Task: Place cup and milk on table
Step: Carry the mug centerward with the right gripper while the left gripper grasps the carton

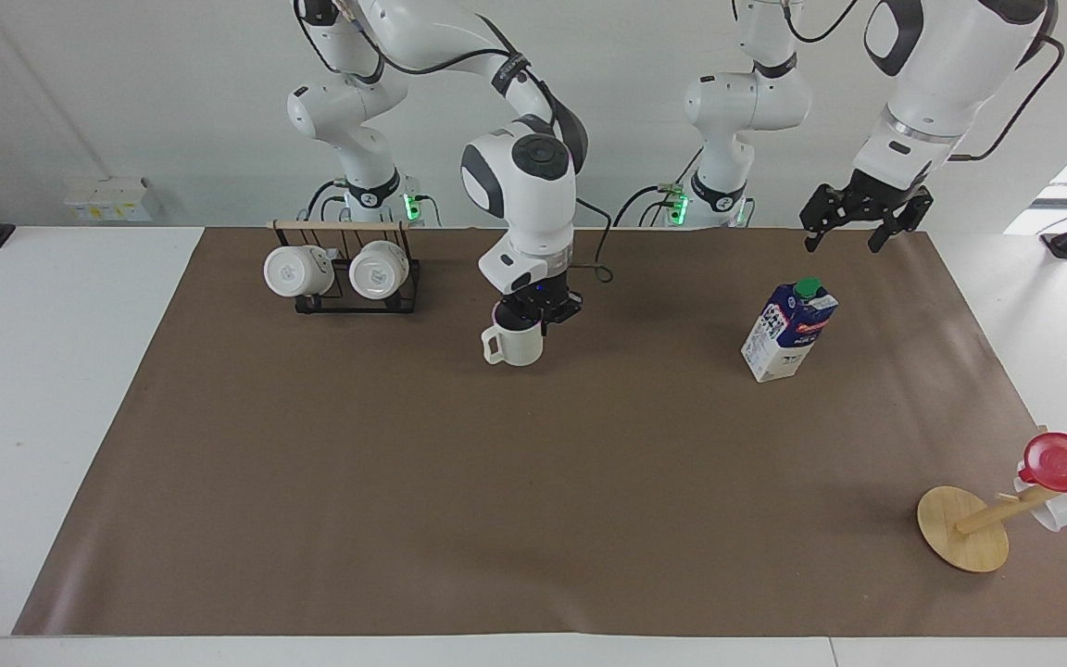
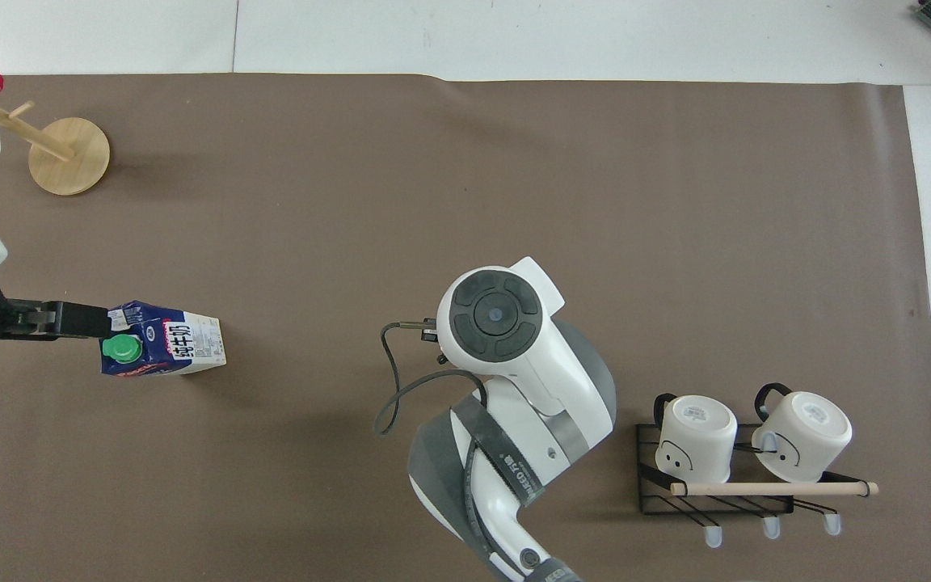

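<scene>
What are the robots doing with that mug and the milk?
The right arm's hand grips the cup by its rim, carrying it low over the brown mat of the table. The left arm's hand hangs open in the air above the milk, which stands upright on the mat, untouched.

Right claw (image 1: 533,320) clamped, low; left claw (image 1: 858,218) spread, raised
</scene>
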Controlling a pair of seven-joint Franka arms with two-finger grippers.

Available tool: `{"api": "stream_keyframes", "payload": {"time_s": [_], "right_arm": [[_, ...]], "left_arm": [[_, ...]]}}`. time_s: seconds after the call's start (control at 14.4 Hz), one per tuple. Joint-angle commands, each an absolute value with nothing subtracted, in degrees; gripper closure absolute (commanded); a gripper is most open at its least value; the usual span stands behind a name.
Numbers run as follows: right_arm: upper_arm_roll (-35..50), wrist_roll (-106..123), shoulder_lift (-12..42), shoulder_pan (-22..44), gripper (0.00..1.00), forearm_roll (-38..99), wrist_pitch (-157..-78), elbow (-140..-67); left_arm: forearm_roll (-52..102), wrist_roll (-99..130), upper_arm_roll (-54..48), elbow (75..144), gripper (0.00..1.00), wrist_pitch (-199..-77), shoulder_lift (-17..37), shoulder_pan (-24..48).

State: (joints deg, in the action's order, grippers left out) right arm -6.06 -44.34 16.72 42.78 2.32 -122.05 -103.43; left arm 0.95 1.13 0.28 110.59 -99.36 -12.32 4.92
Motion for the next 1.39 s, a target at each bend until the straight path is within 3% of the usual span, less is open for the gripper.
{"api": "stream_keyframes", "payload": {"time_s": [0.0,0.42,0.49,0.56,0.76,1.04,1.32], "right_arm": [[-6.2,-44.7,18.1,43.2,1.0,2.4,-124.6,-103.9],[-6.2,-41.7,19.0,44.6,1.0,2.5,-127.2,-105.9],[-6.2,-41.5,18.8,44.6,0.93,2.7,-128.0,-106.5],[-6.2,-41.4,18.7,44.6,0.84,2.7,-128.0,-106.7],[-6.2,-41.6,18.7,44.7,0.02,3.2,-127.9,-106.6],[-6.2,-42.0,17.4,44.9,0.0,2.5,-126.8,-105.2],[-6.3,-40.6,11.2,41.2,0.0,2.9,-122.9,-104.5]], "left_arm": [[1.4,0.5,0.5,117.1,0.0,-104.1,-15.3,4.7],[1.4,0.6,0.5,124.4,0.0,-112.4,-17.7,4.0],[1.4,0.6,0.5,125.0,0.0,-113.4,-17.8,4.0],[1.4,0.7,0.4,125.6,0.0,-114.2,-17.8,4.0],[1.4,0.7,0.5,127.7,0.0,-116.1,-17.9,4.0],[1.4,1.5,0.4,128.8,0.0,-117.7,-18.2,4.1],[1.4,1.7,0.4,129.6,0.0,-120.2,-17.6,4.7]]}}
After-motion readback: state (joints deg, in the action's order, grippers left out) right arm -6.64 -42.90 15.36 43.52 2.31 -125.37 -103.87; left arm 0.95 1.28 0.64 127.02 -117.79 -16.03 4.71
